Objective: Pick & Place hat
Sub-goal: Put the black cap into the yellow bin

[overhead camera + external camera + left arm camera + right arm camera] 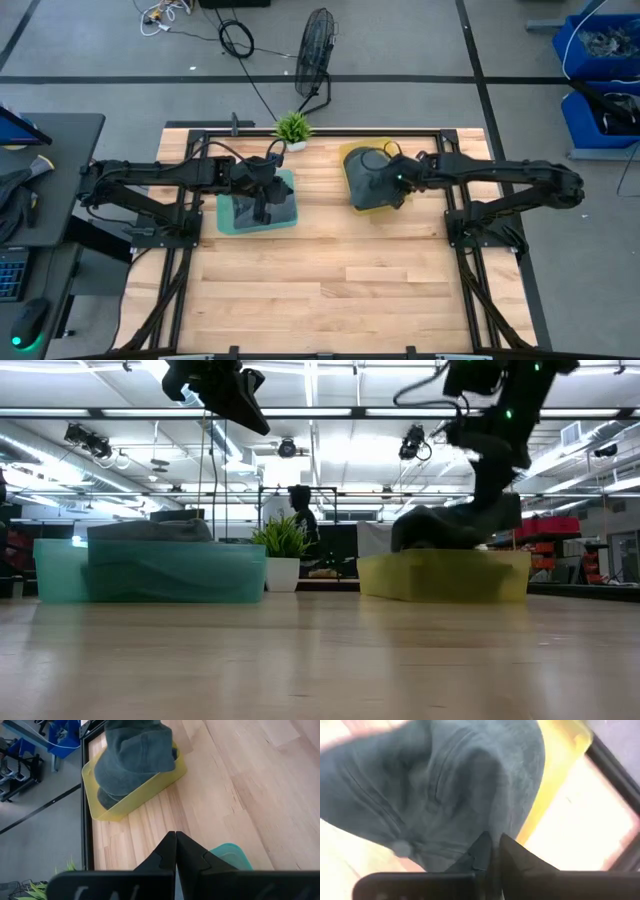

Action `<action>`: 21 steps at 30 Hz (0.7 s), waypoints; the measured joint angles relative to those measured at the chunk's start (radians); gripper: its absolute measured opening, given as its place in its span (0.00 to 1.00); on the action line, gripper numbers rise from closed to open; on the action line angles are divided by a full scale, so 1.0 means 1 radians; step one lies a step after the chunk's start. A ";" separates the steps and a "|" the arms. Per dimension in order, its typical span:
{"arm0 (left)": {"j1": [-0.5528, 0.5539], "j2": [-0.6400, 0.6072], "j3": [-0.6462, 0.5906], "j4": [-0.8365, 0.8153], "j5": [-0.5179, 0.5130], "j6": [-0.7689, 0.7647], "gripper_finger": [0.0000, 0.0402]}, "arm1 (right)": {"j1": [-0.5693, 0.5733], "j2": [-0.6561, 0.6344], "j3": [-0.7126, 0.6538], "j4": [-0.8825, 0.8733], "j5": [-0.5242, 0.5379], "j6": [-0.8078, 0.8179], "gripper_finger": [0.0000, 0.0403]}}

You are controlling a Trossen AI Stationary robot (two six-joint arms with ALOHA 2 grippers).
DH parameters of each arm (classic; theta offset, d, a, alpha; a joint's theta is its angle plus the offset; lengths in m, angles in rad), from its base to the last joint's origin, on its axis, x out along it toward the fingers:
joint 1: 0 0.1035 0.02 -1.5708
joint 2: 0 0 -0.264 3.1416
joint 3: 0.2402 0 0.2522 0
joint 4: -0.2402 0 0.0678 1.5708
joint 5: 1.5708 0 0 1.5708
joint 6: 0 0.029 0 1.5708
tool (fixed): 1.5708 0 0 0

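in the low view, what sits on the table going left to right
teal bin with a dark hat in it → small potted plant → yellow bin holding a dark hat, with the right gripper down on it.

Matt grey cloth hat (445,795); translucent plastic yellow bin (445,577) and teal bin (150,570); smooth wood table (330,290).

On the table (330,280), two bins sit toward the far edge; the left bin (257,214) holds a hat (280,205), with the left gripper (263,210) above it; the right bin (352,165), well apart, holds another hat (370,180); a potted plant (292,128) stands between and behind them.
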 joint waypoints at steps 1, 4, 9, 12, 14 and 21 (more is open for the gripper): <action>0.000 0.000 0.000 0.000 0.000 -0.001 0.02 | 0.000 0.000 0.027 -0.013 0.000 0.009 0.07; 0.000 0.000 0.000 0.000 0.000 -0.002 0.02 | 0.000 0.000 0.079 0.026 0.001 0.013 0.06; 0.000 0.000 0.000 -0.002 0.000 -0.003 0.02 | 0.000 0.009 0.064 0.106 0.012 -0.013 0.03; 0.000 0.000 0.000 -0.014 0.000 -0.003 0.02 | 0.000 0.035 -0.003 0.104 0.078 0.016 0.03; 0.000 0.000 0.000 -0.015 0.000 -0.003 0.02 | 0.000 0.056 -0.068 0.151 0.100 0.057 0.03; 0.000 0.000 0.000 -0.016 0.000 -0.001 0.02 | 0.001 0.106 -0.214 0.272 0.065 0.021 0.12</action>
